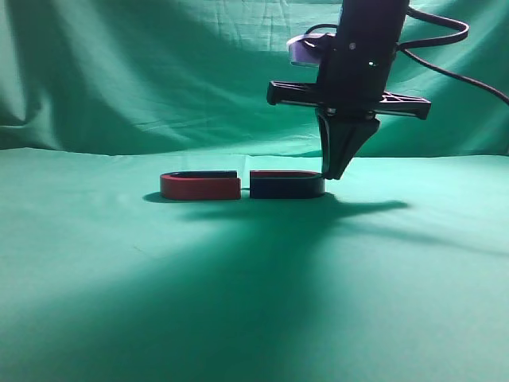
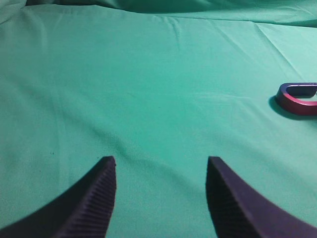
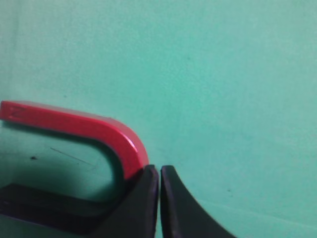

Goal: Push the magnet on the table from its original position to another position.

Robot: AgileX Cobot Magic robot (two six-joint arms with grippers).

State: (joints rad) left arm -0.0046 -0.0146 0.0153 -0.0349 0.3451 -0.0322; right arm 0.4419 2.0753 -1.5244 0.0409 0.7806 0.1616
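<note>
The magnet [image 1: 286,185] is a low U with one arm red and the other dark navy, lying on the green table [image 1: 254,302]. My right gripper [image 1: 335,170] points down at a slant, shut and empty, with its tips against the magnet's curved right end. In the right wrist view the magnet's red arm [image 3: 74,121] curves round to my shut fingertips [image 3: 159,169], which touch its bend. My left gripper [image 2: 159,163] is open and empty over bare cloth; it does not show in the exterior view.
A same-sized red and navy U-shaped magnet [image 1: 200,187] lies end to end with the first one, just to its left. Its curved end shows at the right edge of the left wrist view [image 2: 298,99]. A draped green backdrop [image 1: 159,72] hangs behind the table.
</note>
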